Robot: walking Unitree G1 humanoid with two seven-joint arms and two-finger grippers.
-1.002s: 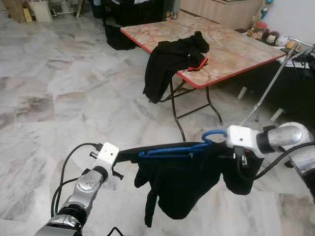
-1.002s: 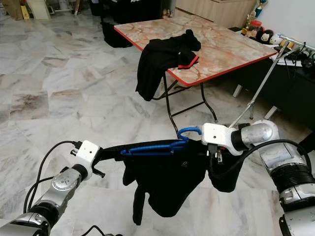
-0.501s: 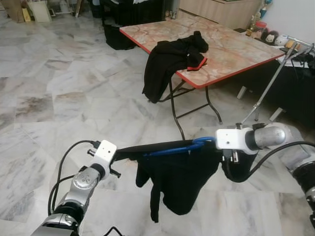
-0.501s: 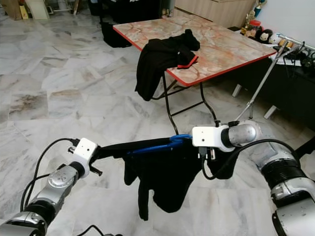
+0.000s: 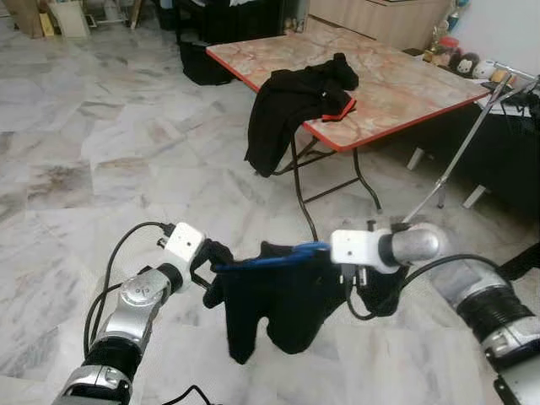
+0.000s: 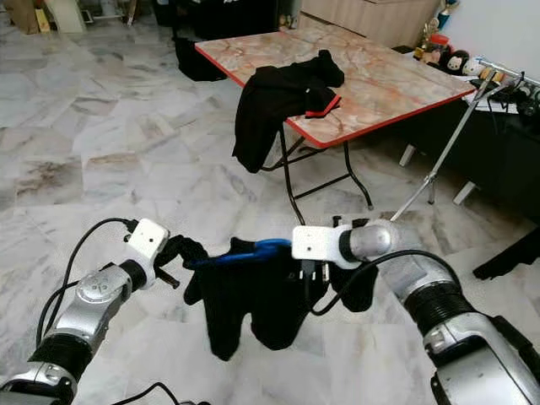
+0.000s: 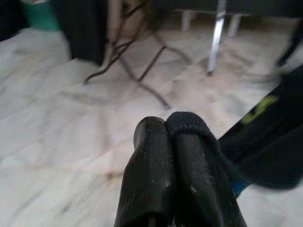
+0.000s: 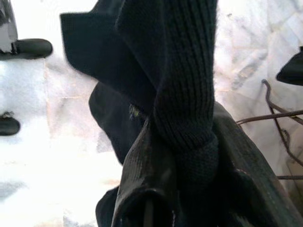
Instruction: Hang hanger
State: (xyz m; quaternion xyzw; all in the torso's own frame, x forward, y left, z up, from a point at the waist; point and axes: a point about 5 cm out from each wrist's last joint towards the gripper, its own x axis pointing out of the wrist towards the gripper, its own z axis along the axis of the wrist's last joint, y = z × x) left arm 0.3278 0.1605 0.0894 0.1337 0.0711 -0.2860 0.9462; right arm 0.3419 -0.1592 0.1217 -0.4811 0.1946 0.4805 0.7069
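A blue hanger (image 5: 272, 256) draped with a black garment (image 5: 274, 299) is held above the floor. The left hand (image 5: 207, 272) is clamped on one end of the garment. The right hand (image 8: 189, 189) is clamped on the garment.

Blue hanger (image 5: 268, 257), black garment (image 5: 274, 299), pink marbled red-edged table (image 5: 405, 89), grey-white marble floor (image 5: 101, 152), black fingers (image 7: 163, 175)

I see a blue hanger (image 5: 272, 257) carrying a black garment (image 5: 274, 304), held between my two arms over the marble floor (image 5: 93, 160). My left gripper (image 5: 211, 268) holds one end of the garment and my right gripper (image 5: 337, 253) another part of it. Beyond the hanger stands a folding table (image 5: 396, 84), with more black clothing (image 5: 295, 105) draped over its near edge.
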